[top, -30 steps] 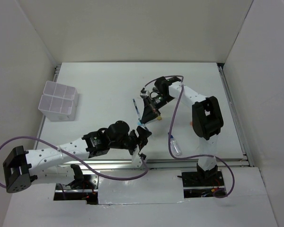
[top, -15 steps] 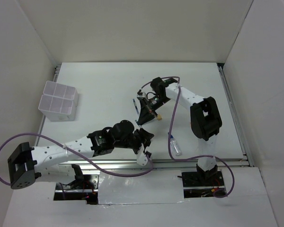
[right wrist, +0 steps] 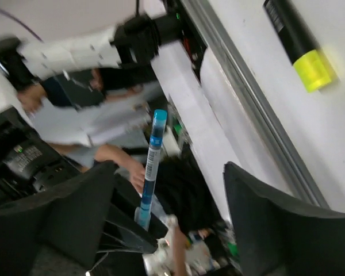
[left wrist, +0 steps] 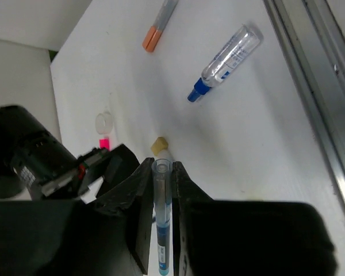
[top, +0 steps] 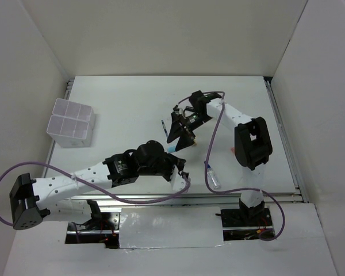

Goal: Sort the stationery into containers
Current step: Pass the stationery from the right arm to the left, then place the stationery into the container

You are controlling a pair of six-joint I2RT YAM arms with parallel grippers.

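Overhead shot bright and flat, lit evenly from above. White table [top: 132,103] close to washed out, only faint soft shadows under the arms, no real glare. Reasonably sharp edge to edge.

Left wrist view clean too: blue pen [left wrist: 161,195] in focus right up close, bottle [left wrist: 224,57] clear with a soft shadow beside it, left fingers [left wrist: 139,230] crushed into two black blobs either side of the pen.

Right wrist view the rough one: background smeared and fuzzy, right fingers [right wrist: 270,218] dark and soft, yellow cap [right wrist: 313,69] nearly neon.
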